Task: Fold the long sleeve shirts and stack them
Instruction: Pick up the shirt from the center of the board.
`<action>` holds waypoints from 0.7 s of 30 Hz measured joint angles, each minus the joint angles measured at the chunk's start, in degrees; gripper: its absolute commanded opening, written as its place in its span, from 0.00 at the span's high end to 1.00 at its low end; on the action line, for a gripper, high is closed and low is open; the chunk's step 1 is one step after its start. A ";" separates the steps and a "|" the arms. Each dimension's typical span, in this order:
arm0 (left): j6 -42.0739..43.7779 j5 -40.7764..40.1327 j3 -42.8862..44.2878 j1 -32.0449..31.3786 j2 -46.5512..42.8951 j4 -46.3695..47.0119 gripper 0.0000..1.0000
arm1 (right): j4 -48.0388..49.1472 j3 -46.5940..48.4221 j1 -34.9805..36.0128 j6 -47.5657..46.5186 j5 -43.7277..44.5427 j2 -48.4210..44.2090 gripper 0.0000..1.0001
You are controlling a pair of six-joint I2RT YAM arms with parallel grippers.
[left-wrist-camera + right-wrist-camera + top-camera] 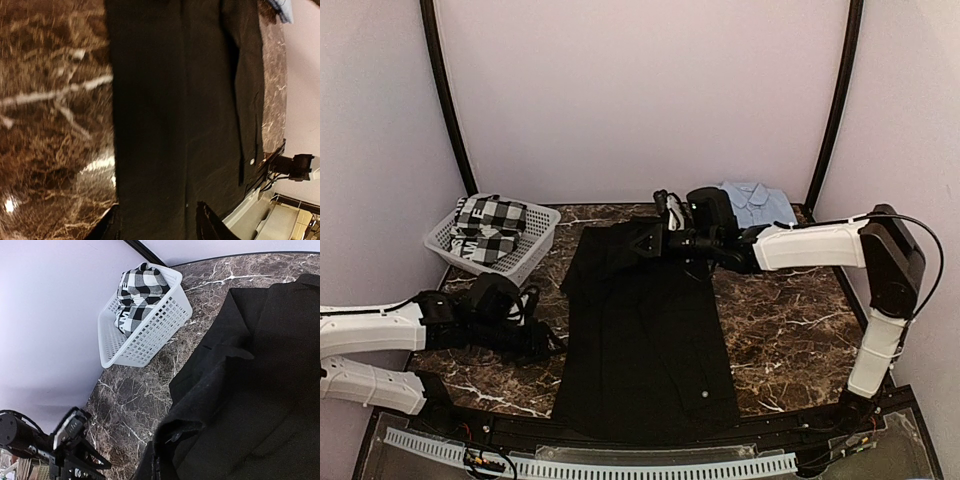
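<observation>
**Sleeve cuff of black shirt [645,330] in right gripper [665,238]**

The shirt lies lengthwise in the middle of the table [790,310], one sleeve cuff clamped in closed jaws. The left gripper [542,338] stands parted and empty, just beside its left edge. The light blue shirt [757,203] sits folded at the far right.

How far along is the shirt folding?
Done: the light blue shirt lies folded at the far right corner. In hand: the black shirt lies at full body width; the right end effector pinches one of its cuffs, the left end effector is open at its left edge. Left: fold it short and stack it with the blue one.
</observation>
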 measured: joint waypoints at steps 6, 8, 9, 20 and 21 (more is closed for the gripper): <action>-7.04 -1.77 -4.35 -9.60 -1.55 -4.46 0.56 | -3.87 0.92 0.00 -2.86 1.09 -1.75 1.00; -9.09 -2.27 -4.68 -12.28 -1.92 -5.42 0.57 | -4.72 0.92 0.00 -3.48 1.16 -2.23 1.00; -10.05 -2.47 -4.76 -13.40 -1.92 -5.68 0.58 | -4.90 0.92 0.00 -3.74 1.16 -2.38 1.00; -15.82 -4.02 -4.85 -22.08 2.27 -7.93 0.67 | -7.50 0.94 0.00 -5.73 2.01 -4.52 1.00; -16.17 -4.13 -4.85 -22.49 2.34 -8.24 0.68 | -7.67 0.94 0.00 -5.81 2.14 -4.68 1.00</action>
